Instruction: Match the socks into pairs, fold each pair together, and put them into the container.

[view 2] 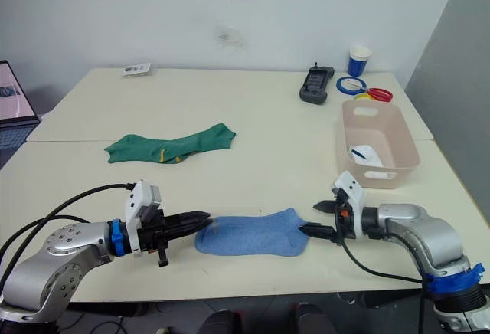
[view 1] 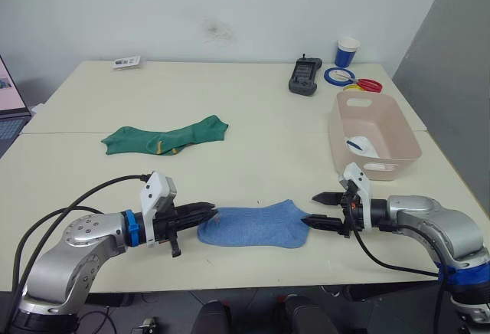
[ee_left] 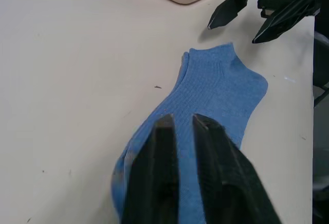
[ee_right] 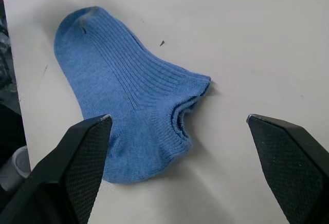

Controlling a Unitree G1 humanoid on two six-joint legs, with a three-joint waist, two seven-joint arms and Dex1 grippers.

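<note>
I saw the blue socks point(view 1: 256, 225) lying flat near the front edge of the tabletop point(view 1: 253, 119), stacked one on the other, two cuff edges showing at the end toward my right arm. My left claw point(view 1: 205, 212) was raised at the toe end, its two fingers point(ee_left: 177, 183) drawn nearly together with only a thin gap; they lay over the toe end, but I could not tell whether any fabric was caught between them. My right claw point(view 1: 321, 210) was at the cuff end, jaws spread wide and holding nothing; the lower fingertip looked to be at the cuff's edge, contact uncertain, the upper one clear above the tabletop. In the right wrist view the cuff end lay between the two spread fingers point(ee_right: 77, 157). The green socks point(view 1: 164, 138) lay well apart from the blue ones, farther back toward my left, laid lengthwise with yellow marks showing at the middle. The tub point(view 1: 398, 131) stood on my right, near the right claw but behind it, with something white point(view 1: 361, 146) inside at the bottom, likely the white socks. Behind the tub I noted a black handheld device point(view 1: 305, 76), a blue-and-white cup point(view 1: 347, 51), a blue ring point(view 1: 338, 76) and red-handled scissors. A small card point(view 1: 126, 62) lay at the far left of the tabletop.
</note>
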